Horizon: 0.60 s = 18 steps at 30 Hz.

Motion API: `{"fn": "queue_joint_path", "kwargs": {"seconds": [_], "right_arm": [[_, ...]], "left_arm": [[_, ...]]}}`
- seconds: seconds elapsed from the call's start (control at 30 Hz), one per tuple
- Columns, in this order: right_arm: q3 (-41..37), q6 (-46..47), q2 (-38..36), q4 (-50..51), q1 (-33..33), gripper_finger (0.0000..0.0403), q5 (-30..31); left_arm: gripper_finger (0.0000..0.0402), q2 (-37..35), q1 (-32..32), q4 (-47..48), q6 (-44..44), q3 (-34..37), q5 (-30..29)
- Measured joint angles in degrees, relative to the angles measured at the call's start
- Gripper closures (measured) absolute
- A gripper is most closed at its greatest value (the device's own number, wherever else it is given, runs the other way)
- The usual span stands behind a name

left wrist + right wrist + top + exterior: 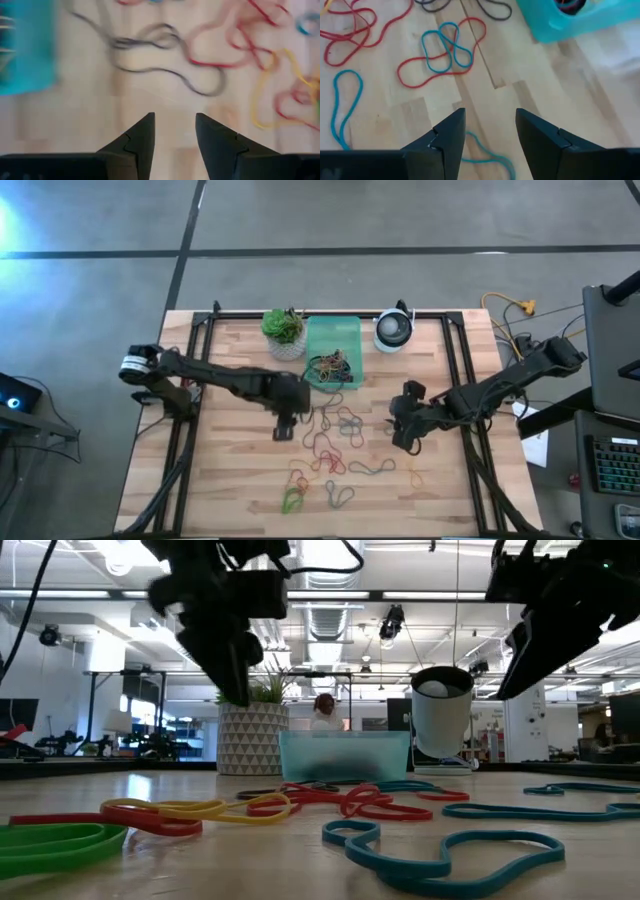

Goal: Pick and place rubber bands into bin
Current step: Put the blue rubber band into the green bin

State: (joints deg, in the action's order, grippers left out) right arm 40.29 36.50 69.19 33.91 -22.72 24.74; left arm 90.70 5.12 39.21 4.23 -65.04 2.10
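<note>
Rubber bands [330,450] in red, blue, black, yellow and green lie scattered on the wooden table, and several more sit inside the mint-green bin [333,352] at the far side. My left gripper [285,428] hovers open above bare wood, just left of the pile; a black band [160,40] and red bands [250,45] lie ahead of it [175,132]. My right gripper [405,438] hovers open at the pile's right edge, its fingers [490,132] standing over a blue band [487,156]. Both grippers hang clear of the table in the low view [230,660] [535,640].
A white pot with a green plant [284,332] stands left of the bin; a round white-and-dark device [393,330] stands right of it. Black frame rails [452,370] run along the table's sides. Bare wood lies near the left edge [215,470].
</note>
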Motion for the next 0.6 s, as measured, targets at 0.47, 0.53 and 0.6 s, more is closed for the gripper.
{"fn": "queue_joint_path", "kwargs": {"seconds": [0.47,0.53,0.6], "right_arm": [[-8.5,-20.5,0.5,-32.5,1.0,0.0235,-0.6],[-10.3,-22.9,1.6,-36.8,1.5,0.0238,-0.7],[-11.7,-25.0,3.4,-40.2,2.1,0.0241,-0.7]], "left_arm": [[0.0276,0.0,9.9,-14.1,8.3,9.4,0.8],[0.0276,0.0,10.4,-18.1,9.1,10.9,0.8],[0.0276,-0.1,10.8,-21.8,9.2,12.5,0.8]]}}
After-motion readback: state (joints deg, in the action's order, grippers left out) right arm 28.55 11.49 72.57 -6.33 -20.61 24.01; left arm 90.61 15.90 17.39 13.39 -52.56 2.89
